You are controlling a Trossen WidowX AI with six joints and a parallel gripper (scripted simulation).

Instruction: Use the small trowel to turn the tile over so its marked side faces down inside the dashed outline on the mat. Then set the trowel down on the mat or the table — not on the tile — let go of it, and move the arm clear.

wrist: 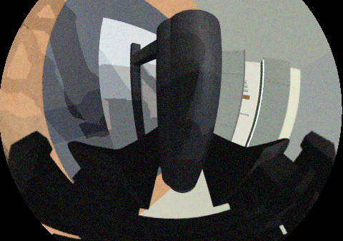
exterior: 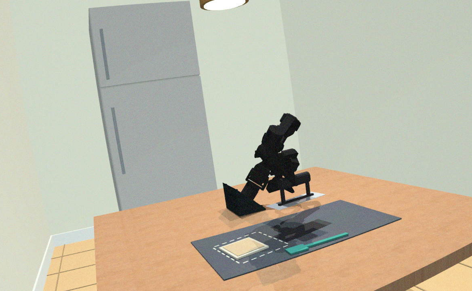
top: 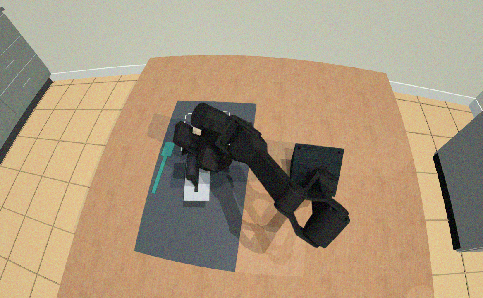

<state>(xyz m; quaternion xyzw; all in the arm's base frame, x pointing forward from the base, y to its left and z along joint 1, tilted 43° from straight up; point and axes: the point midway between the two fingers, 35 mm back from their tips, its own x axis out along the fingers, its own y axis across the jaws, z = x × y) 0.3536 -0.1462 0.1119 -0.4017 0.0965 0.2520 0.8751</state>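
The tile (exterior: pixel 244 247) lies flat inside the dashed outline (exterior: pixel 230 241) (top: pixel 186 118) at the near end of the dark mat (exterior: pixel 357 215) (top: pixel 184 237), with a plain beige face up. In the overhead view the arm hides all but a small corner of the tile (top: pixel 197 130). My gripper (top: pixel 195 159) (exterior: pixel 288 179) (wrist: pixel 179 128) is shut on the trowel's black handle (exterior: pixel 299 178) (wrist: pixel 188 98). It holds the pale blade (top: pixel 197 191) (exterior: pixel 295 200) (wrist: pixel 119 51) level above the mat, away from the tile.
A teal spatula-like tool (top: pixel 160 168) (exterior: pixel 317 243) lies on the mat's edge beside the outline. The robot base (top: pixel 317 155) (exterior: pixel 239 202) stands on the wooden table (top: pixel 309 92). A fridge (exterior: pixel 150 108) and cabinets (top: pixel 2 74) stand off the table.
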